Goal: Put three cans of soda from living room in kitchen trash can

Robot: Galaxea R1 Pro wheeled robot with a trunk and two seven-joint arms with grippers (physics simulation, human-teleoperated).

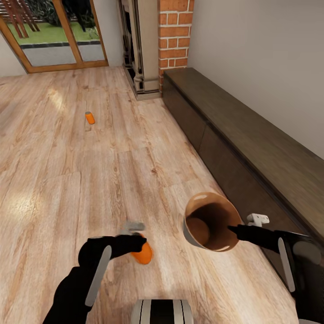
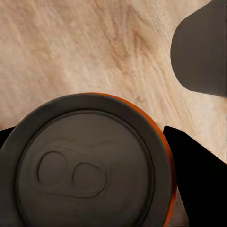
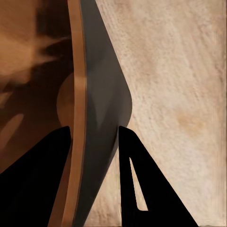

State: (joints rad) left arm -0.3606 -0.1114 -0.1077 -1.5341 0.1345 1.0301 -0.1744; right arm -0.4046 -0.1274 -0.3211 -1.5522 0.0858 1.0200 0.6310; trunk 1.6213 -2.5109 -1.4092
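Orange can [image 1: 143, 254] — grey bin [image 1: 188, 234], copper-brown inside — red brick fireplace [image 1: 174, 33], pale wood floor [image 1: 67, 180].

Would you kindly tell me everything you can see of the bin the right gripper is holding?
The bin is small, round and tapered, grey outside and glossy copper-brown inside, wider at the rim. The right gripper pinches its wall at the rim, one finger inside, one outside. It hangs tilted above the wood floor with its mouth facing the head camera, beside the dark bench. No can shows inside.

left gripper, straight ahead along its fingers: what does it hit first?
Nothing but wood floor, probably. The left gripper is already shut on an orange can filling the gap; the trash can sits off to the side of that line.
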